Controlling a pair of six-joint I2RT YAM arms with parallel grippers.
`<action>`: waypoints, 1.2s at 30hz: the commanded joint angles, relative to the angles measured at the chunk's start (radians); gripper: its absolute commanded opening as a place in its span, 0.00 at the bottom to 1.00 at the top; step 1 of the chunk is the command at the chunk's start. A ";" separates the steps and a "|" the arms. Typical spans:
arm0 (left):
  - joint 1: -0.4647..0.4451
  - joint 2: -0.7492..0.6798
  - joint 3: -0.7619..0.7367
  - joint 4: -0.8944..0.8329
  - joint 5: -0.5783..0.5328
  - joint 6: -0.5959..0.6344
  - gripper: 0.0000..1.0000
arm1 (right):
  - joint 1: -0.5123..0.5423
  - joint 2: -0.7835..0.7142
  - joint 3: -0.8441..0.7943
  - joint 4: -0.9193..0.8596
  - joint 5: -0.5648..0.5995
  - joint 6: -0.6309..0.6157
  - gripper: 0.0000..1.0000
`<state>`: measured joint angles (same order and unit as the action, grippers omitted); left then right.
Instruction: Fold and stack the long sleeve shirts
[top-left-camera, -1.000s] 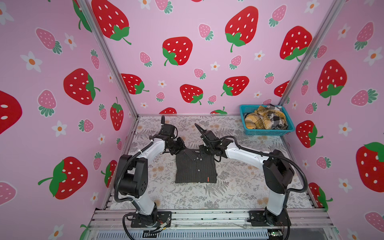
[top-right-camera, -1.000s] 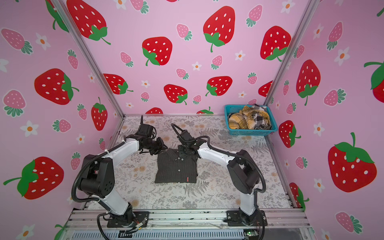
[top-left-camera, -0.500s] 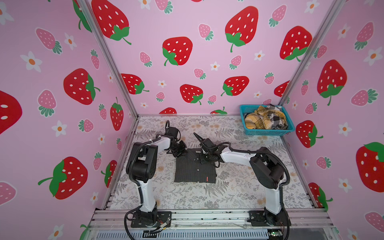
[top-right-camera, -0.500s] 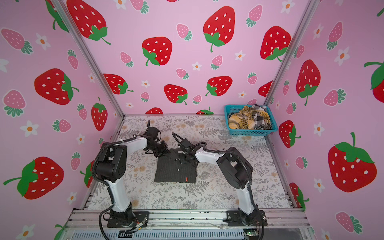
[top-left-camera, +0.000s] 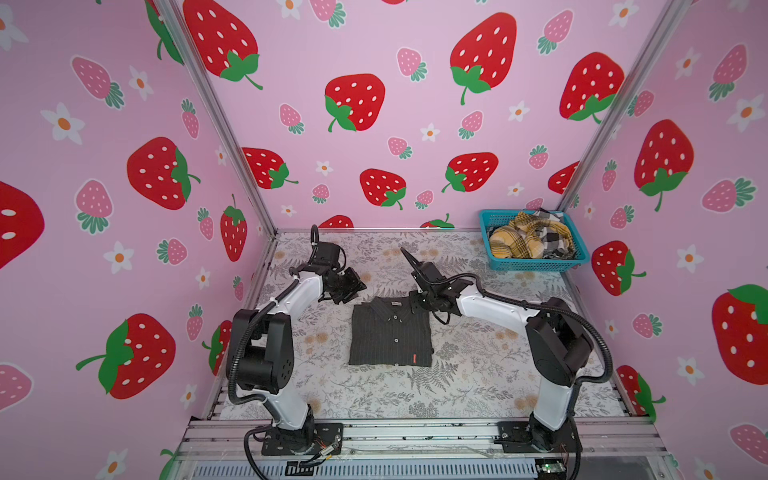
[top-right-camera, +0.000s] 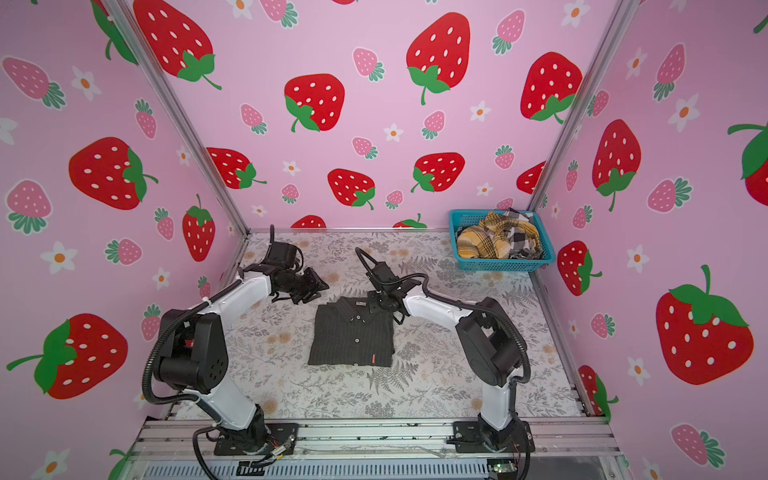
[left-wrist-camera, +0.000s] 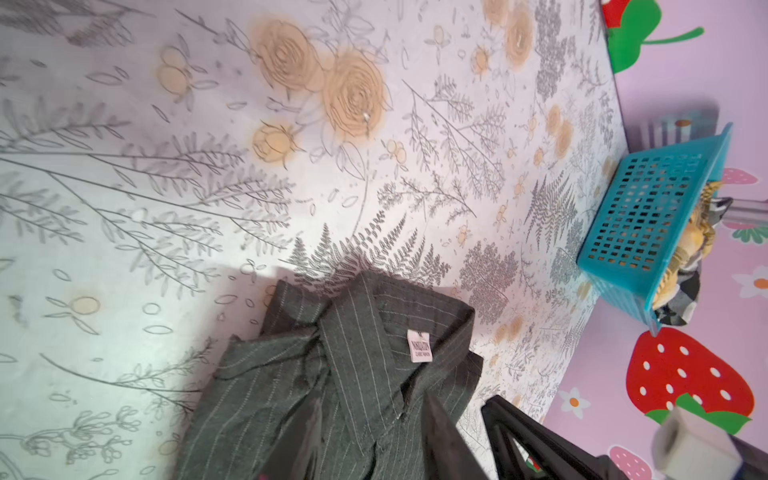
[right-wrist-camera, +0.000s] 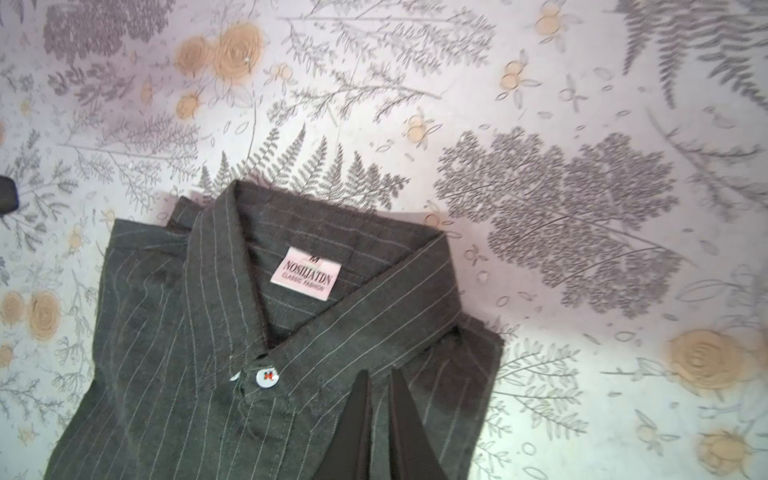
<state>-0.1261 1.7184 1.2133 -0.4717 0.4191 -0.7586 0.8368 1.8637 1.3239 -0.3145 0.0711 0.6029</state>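
Charcoal pinstriped shirt (top-left-camera: 390, 332) lies folded mid-frame, left claw (top-left-camera: 353, 286) partly spread, right claw (right-wrist-camera: 378, 374) pressed together beside its collar, more shirts (top-left-camera: 528, 241) unfolded in the basket (top-left-camera: 536, 264) upper right.

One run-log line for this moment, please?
dark pinstripe shirt: folded on table | left gripper: open, off shirt | right gripper: shut, over shirt | basket: plaid shirts

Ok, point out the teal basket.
In both top views the teal basket sits in the table's far right corner, well beyond the folded pinstripe shirt.
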 joint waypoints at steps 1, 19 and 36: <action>0.010 0.055 -0.038 -0.017 0.008 0.015 0.39 | -0.004 0.016 -0.020 -0.022 0.009 -0.009 0.13; 0.012 0.150 -0.107 0.062 0.040 -0.019 0.35 | -0.067 0.035 -0.154 0.055 0.032 -0.016 0.10; 0.012 -0.504 -0.279 -0.222 -0.017 0.168 0.60 | 0.043 -0.319 -0.287 0.003 -0.016 0.018 0.18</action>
<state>-0.1139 1.2488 1.0149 -0.5854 0.4187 -0.6380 0.8570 1.5578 1.0767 -0.2790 0.0631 0.5858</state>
